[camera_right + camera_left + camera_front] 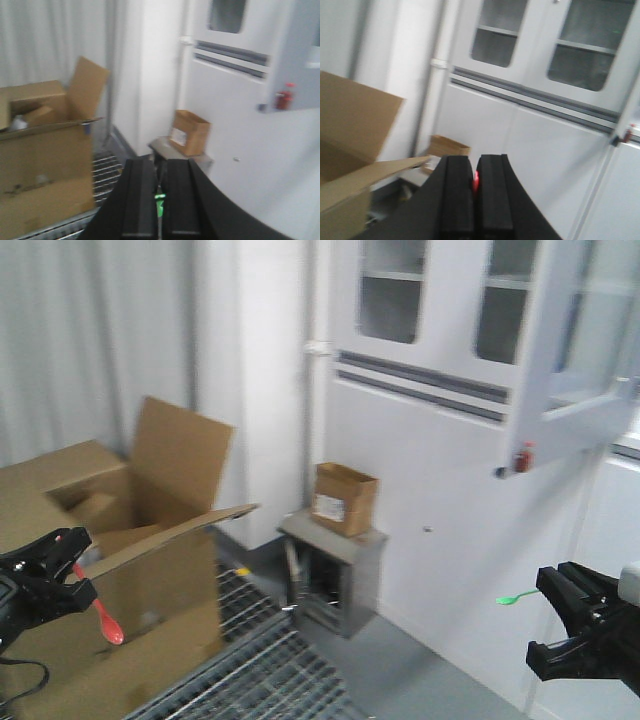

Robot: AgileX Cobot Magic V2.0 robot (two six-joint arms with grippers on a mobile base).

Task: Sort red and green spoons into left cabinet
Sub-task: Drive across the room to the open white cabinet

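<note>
Left fingers (60, 542) clench the red spoon (103, 618) before the cardboard box (165, 585), right fingers (572, 590) pinch the green spoon (514, 598) well right of it; either thin handle could slip out mid-carry.

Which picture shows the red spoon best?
The exterior front-facing view: the red spoon hangs, handle and bowl, from the left end effector. The left wrist view shows only a red sliver; the right wrist view, none.
</note>
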